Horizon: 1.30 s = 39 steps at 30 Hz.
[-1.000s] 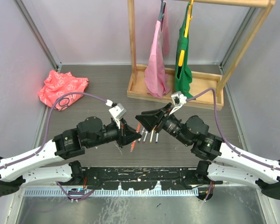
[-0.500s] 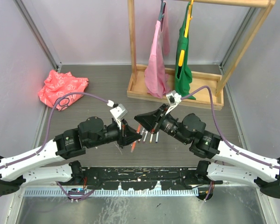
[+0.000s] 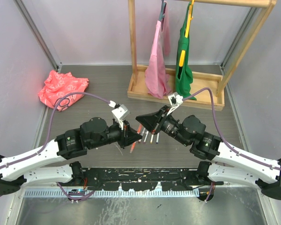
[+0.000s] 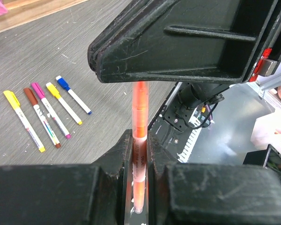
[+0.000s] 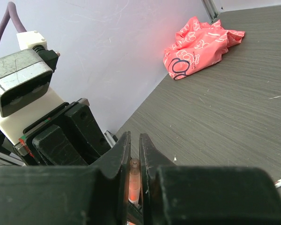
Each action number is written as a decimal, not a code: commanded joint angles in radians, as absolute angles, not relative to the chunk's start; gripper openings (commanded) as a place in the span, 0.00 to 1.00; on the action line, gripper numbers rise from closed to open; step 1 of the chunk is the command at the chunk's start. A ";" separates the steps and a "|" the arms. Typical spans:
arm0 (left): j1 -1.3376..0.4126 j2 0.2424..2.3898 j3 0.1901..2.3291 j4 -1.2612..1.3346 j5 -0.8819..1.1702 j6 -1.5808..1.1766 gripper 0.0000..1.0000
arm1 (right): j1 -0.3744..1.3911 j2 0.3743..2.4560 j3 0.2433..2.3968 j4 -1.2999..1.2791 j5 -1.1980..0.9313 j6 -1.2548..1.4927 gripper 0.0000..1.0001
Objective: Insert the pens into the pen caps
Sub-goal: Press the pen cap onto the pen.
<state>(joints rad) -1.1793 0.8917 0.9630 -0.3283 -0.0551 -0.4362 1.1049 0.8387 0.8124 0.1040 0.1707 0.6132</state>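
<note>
My left gripper [image 4: 139,140] is shut on the barrel of an orange pen [image 4: 139,157] and holds it above the table. My right gripper [image 5: 135,140] is shut on the orange cap [image 5: 133,180] at the pen's other end. In the left wrist view the cap [image 4: 141,105] runs from the barrel up into the right gripper's jaws. In the top view the two grippers, left [image 3: 135,135] and right [image 3: 143,123], meet tip to tip at the table's middle. Several capped pens [image 4: 51,110] lie side by side on the table.
A wooden rack [image 3: 173,91] with pink and green bags hanging from it stands at the back. A crumpled red cloth [image 3: 63,88] lies at the back left, and it shows in the right wrist view [image 5: 201,40] too. The row of pens [image 3: 150,136] lies just below the grippers.
My right gripper has moved a little left toward the left gripper, and the left gripper has edged right. The left stays shut on the orange pen, and the right has just closed on the cap.
</note>
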 commanded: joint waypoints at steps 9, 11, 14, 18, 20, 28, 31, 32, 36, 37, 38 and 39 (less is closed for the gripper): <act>-1.113 0.902 1.120 -0.120 -0.102 -0.405 0.00 | 1.286 0.838 0.653 0.001 0.300 0.689 0.00; -1.108 0.905 1.132 -0.117 -0.105 -0.399 0.00 | 1.307 0.836 0.620 0.012 0.307 0.714 0.00; -1.100 0.915 1.149 -0.117 -0.111 -0.401 0.00 | 1.363 0.869 0.595 0.017 0.336 0.739 0.00; -1.096 0.922 1.146 -0.111 -0.118 -0.412 0.00 | 1.414 0.922 0.572 0.052 0.365 0.777 0.00; -1.095 0.922 1.146 -0.109 -0.119 -0.416 0.00 | 1.442 0.946 0.562 0.065 0.380 0.794 0.00; -1.073 0.904 1.146 -0.113 -0.114 -0.417 0.00 | 1.488 0.970 0.538 0.095 0.430 0.826 0.00; -1.068 0.911 1.125 -0.106 -0.096 -0.424 0.00 | 1.476 0.948 0.592 0.036 0.484 0.788 0.00; -1.064 0.911 1.114 -0.101 -0.085 -0.429 0.00 | 1.462 0.945 0.612 0.019 0.483 0.761 0.00; -1.055 0.913 1.085 -0.100 -0.051 -0.434 0.00 | 1.386 0.917 0.687 -0.032 0.474 0.698 0.01; -1.054 0.913 1.083 -0.105 -0.044 -0.433 0.00 | 1.370 0.906 0.699 -0.039 0.468 0.688 0.03; -1.054 0.913 1.082 -0.109 -0.034 -0.430 0.00 | 1.353 0.893 0.709 -0.044 0.465 0.682 0.06; -1.054 0.914 1.083 -0.116 -0.026 -0.427 0.00 | 1.337 0.882 0.716 -0.045 0.463 0.680 0.08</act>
